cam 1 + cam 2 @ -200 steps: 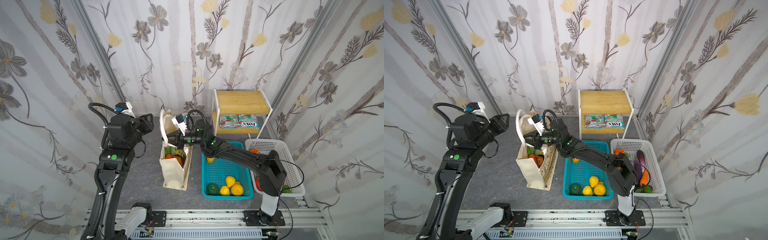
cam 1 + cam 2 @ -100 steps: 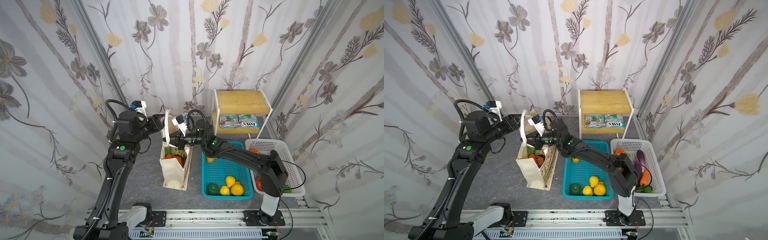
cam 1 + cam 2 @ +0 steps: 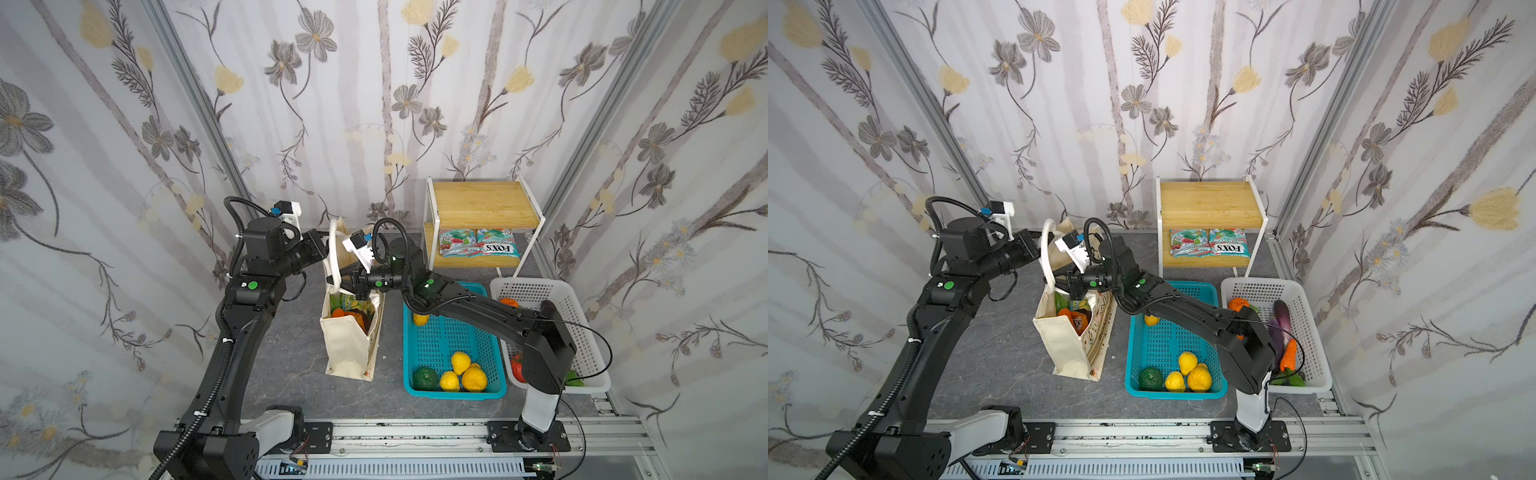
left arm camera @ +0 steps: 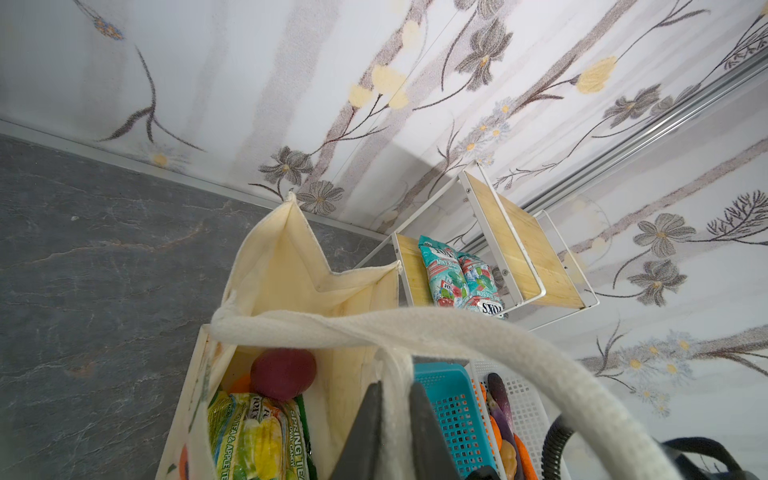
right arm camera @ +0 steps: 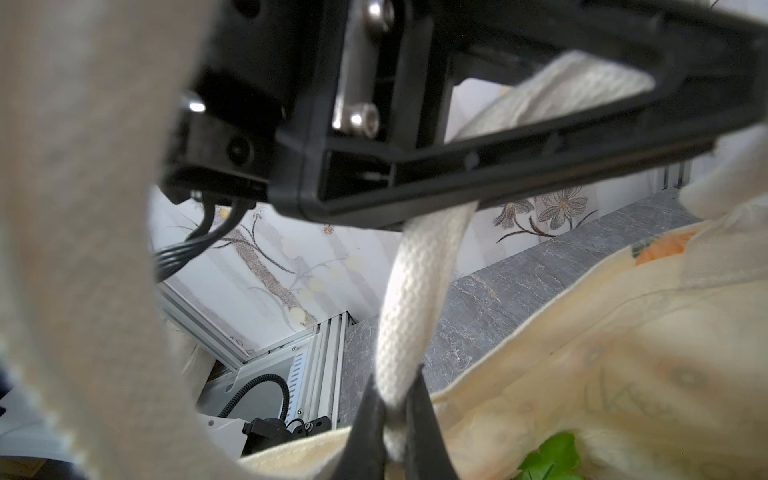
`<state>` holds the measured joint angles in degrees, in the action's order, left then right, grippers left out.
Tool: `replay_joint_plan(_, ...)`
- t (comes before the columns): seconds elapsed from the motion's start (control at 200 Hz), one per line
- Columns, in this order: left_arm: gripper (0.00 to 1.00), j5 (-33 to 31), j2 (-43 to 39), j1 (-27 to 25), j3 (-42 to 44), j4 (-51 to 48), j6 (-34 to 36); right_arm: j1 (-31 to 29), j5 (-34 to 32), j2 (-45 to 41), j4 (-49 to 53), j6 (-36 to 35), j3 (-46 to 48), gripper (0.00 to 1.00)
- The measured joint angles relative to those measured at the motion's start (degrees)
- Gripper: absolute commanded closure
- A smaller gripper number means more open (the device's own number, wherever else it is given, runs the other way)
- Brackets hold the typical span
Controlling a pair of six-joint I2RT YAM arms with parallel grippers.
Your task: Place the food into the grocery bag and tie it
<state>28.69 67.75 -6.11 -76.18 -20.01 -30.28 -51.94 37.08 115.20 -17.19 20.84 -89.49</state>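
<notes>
**Left gripper (image 4: 395, 386) and right gripper (image 5: 395, 399) both clamping rope over the grocery bag (image 3: 349, 349)**

The grey surface (image 3: 291, 357) is carrying everything you are working with. The grocery bag is standing upright on it, directly below both grippers, with its mouth gaping open towards them. Out past the right gripper, under that arm, the teal basket (image 3: 453, 392) is sitting beside the bag and holding lemons (image 3: 460, 362). The white basket (image 3: 536, 286) is lying further out on the same side.

Inside the bag, below your left gripper, a green snack packet (image 4: 253, 436) is lying just beside a purple onion (image 4: 282, 374).

Your left gripper is squeezing tight on a rope handle (image 4: 395, 411), with the cord running up between its fingers (image 4: 361, 432). Your right gripper is likewise pinching a rope strand hard, just above the bag's rim. In the right wrist view that strand is rising from the pinch towards the left gripper's black body, which is hanging close above it. So the two grippers are sitting near each other over the bag's mouth. You cannot tell whether both are gripping the same handle.
</notes>
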Motion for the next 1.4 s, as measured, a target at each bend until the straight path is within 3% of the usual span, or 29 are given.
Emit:
replay_joint_plan(0.045, 1.0, 0.3, 0.0, 0.0, -0.5, -0.1, -0.1, 0.0, -0.2, -0.5, 0.3, -0.3, 0.0, 1.0)
replay_joint_plan(0.105, 1.0, 0.5, 0.0, 0.0, -1.4, -0.4, -0.4, 0.3, -0.2, -1.3, 0.7, -0.4, 0.0, 0.9)
replay_joint_plan(0.23, 1.0, 1.3, 0.1, -0.2, -3.2, -0.9, -1.5, 1.1, -0.2, -3.4, 0.7, -0.6, 1.2, 0.52)
replay_joint_plan(0.315, 1.0, 1.1, 0.0, -0.2, -3.6, -0.9, -2.2, 1.6, -0.8, -5.0, 0.7, -1.1, 2.6, 0.44)
replay_joint_plan(0.535, 1.0, 1.1, -0.5, -0.2, -3.6, -1.3, -4.2, 4.1, -5.1, -10.8, -1.1, -2.7, 9.0, 0.43)
replay_joint_plan(0.744, 1.0, 1.4, -0.8, -0.5, -4.0, -1.6, -5.3, 8.5, -8.1, -10.1, -4.8, -5.6, 11.8, 0.4)
replay_joint_plan(0.799, 1.0, 1.4, -0.9, -0.6, -4.0, -1.6, -5.7, 8.1, -7.6, -9.4, -4.5, -8.0, 11.5, 0.45)
replay_joint_plan(0.864, 1.0, 1.4, -0.9, -0.8, -4.0, -1.6, -6.2, 7.5, -7.5, -8.4, -3.6, -11.4, 9.8, 0.58)
replay_joint_plan(0.954, 1.0, 1.4, -0.9, -1.3, -3.6, -1.3, -6.9, 6.7, -7.8, -6.8, -2.6, -16.7, 6.4, 0.68)
replay_joint_plan(1.064, 1.0, 1.3, -0.9, -2.2, -3.3, -1.2, -7.6, 5.7, -8.9, -3.8, 0.3, -23.1, 1.8, 0.72)
replay_joint_plan(1.399, 1.0, 0.9, -0.4, -3.0, -3.3, 0.5, -10.7, 5.5, 0.7, 0.7, 5.7, -35.3, -2.4, 0.59)
